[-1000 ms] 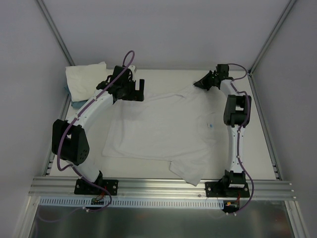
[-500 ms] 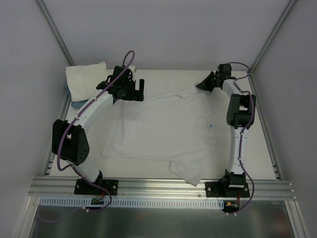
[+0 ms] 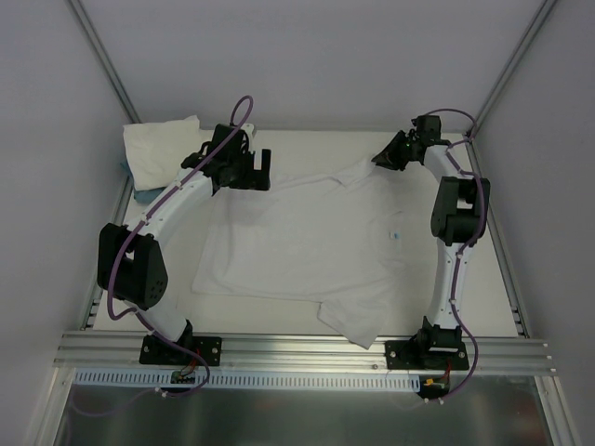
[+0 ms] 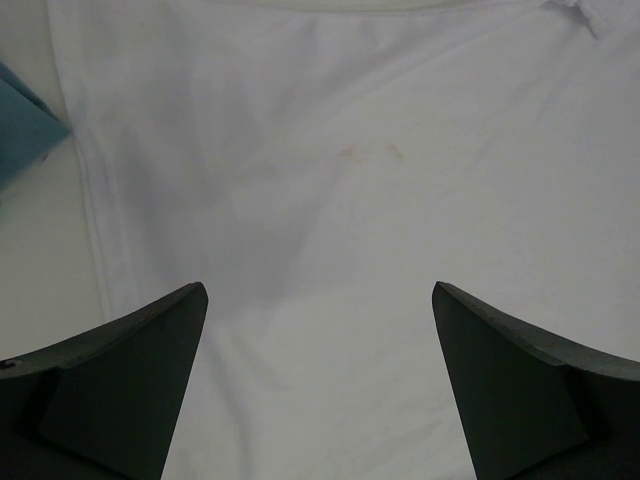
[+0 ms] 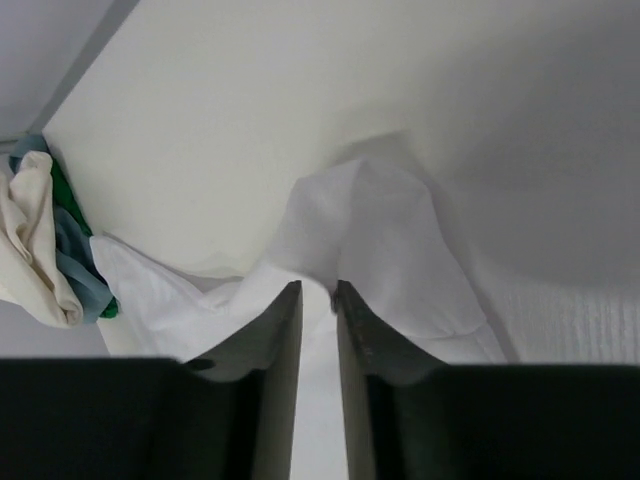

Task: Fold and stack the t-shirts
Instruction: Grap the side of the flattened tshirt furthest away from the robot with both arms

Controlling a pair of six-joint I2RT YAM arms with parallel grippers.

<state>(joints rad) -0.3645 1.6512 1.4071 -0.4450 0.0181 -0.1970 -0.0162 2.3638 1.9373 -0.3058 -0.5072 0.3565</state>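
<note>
A white t-shirt [image 3: 297, 242] lies spread flat on the table [image 3: 483, 288] between the two arms. Its collar points to the right, one sleeve is at the near edge and the other at the far right. The left gripper [image 3: 253, 177] hangs over the shirt's far left corner with its jaws wide apart and nothing between them. In the left wrist view its fingers [image 4: 120, 390] stand at either side of smooth white cloth, with the shirt's hemmed edge running down the left. The right gripper [image 3: 379, 158] is at the far right sleeve, down by the cloth. In the right wrist view its fingers [image 5: 275, 370] are only a narrow slit apart, and a raised peak of the sleeve [image 5: 370, 230] stands right at their tips. Whether they pinch the cloth cannot be told. A folded white pile [image 3: 163, 149] sits in the far left corner of the table, just beside the left gripper and apart from the spread shirt. A teal item [image 3: 144, 196] shows under the pile's near edge, and it also shows at the left edge of the left wrist view, beside the shirt's hem.
</note>
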